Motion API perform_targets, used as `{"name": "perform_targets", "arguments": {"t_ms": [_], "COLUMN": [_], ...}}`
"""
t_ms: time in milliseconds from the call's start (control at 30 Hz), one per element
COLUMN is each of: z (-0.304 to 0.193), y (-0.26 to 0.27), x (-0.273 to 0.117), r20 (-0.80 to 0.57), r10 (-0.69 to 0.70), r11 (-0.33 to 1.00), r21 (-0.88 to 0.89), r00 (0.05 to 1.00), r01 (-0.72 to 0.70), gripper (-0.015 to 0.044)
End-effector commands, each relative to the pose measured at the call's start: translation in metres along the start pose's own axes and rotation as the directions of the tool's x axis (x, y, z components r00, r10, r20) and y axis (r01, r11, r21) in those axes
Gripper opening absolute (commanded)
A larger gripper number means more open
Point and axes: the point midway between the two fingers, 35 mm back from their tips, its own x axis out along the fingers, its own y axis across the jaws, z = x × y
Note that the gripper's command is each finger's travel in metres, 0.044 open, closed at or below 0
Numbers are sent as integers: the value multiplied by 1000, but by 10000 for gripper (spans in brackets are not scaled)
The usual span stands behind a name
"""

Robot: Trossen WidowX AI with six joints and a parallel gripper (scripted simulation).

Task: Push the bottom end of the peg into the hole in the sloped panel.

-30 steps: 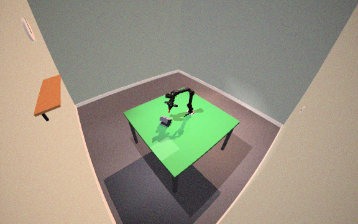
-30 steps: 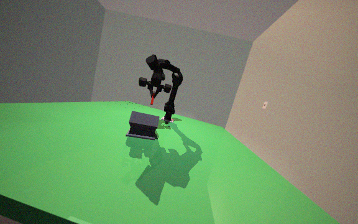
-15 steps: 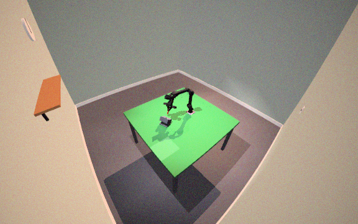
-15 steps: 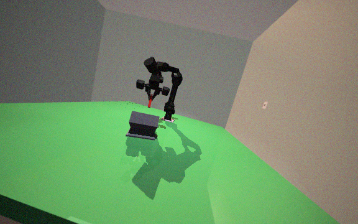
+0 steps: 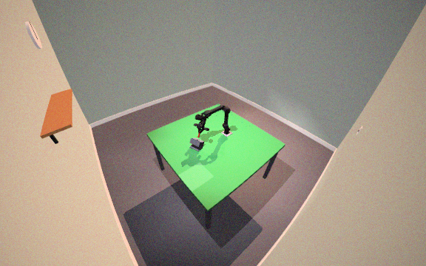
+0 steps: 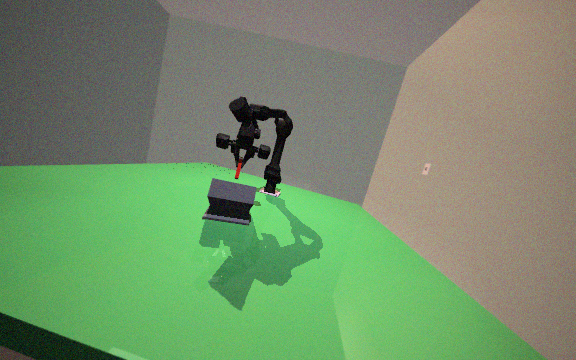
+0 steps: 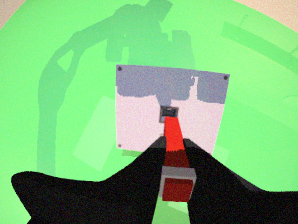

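A red square-sided peg [image 5: 199, 134] [image 6: 238, 172] [image 7: 174, 134] is held between the fingers of my gripper [image 5: 200, 130] [image 6: 240, 161] [image 7: 173, 143], which is shut on it. The sloped panel [image 5: 197, 141] [image 6: 233, 191] [image 7: 137, 117] has a square hole [image 7: 169, 112] with a dark rim. In the wrist view the peg's far end lies over the hole's lower edge, with most of the opening showing beyond it. In the exterior view the peg's lower end is above the panel's top edge. How far it is from the face cannot be told exactly.
The green table [image 5: 235, 155] [image 6: 118, 260] [image 7: 75, 155] carries the panel's block and the arm's base [image 5: 227, 133] [image 6: 270, 192]. Arm shadow falls across the upper part of the panel's face. An orange shelf [image 5: 58, 112] is on the wall, away from the table.
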Motion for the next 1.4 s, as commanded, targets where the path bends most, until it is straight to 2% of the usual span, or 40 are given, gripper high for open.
{"name": "perform_targets", "arguments": {"t_ms": [0,900,1367], "z": [-3,-4,0], "y": [1,1,0], "x": [4,27,24], "r20": [-7,-4,6], "r10": [2,2,1], "r11": [1000,1000,1000], "r21": [6,7,0], "r00": [1000,1000,1000], "r01": [-2,-1,-1], "gripper": [0,0,0]}}
